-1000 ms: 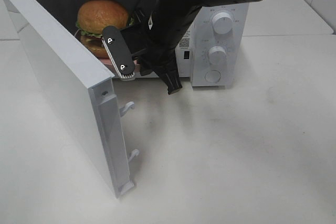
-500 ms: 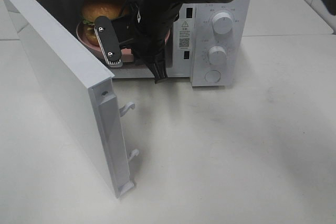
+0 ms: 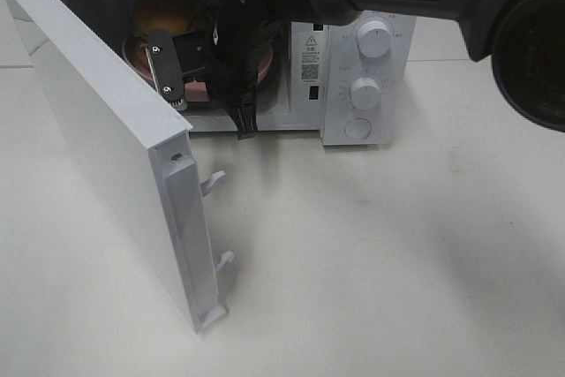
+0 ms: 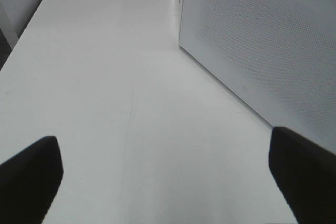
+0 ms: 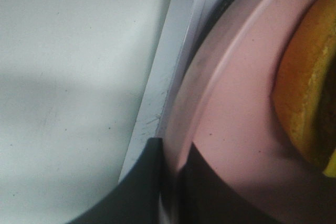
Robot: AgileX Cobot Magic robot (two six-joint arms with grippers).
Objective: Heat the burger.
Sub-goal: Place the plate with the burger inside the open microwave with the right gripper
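The microwave point(image 3: 366, 68) stands with its door point(image 3: 97, 139) swung wide. Inside it sits a pink plate point(image 5: 247, 103), and on the plate is the burger point(image 5: 307, 93), its golden bun showing in the dim space above the gripper's fingers in the high view.

The right gripper point(image 5: 170, 166) reaches into the opening from the front. Its two dark fingers point(image 5: 139, 187) are pressed nearly together, pinching the near rim of the plate: one finger lies on the outer side of the rim, the other on the inner side over the plate's surface. The burger lies just beyond these fingertips, further in on the plate, near them but not touching. The pale sill of the microwave runs just beside the outer finger, with the white table point(image 3: 397, 245) on its far side.

The left gripper point(image 4: 165, 182) hangs over the bare table with its fingers point(image 4: 29, 177) spread as wide as they go, holding and touching nothing. The outer, dotted face of the open door rises just beside one of its fingers and stretches away ahead of it. The door blocks the burger from this gripper's camera; the microwave's opening lies on the door's other side, well apart from this gripper.
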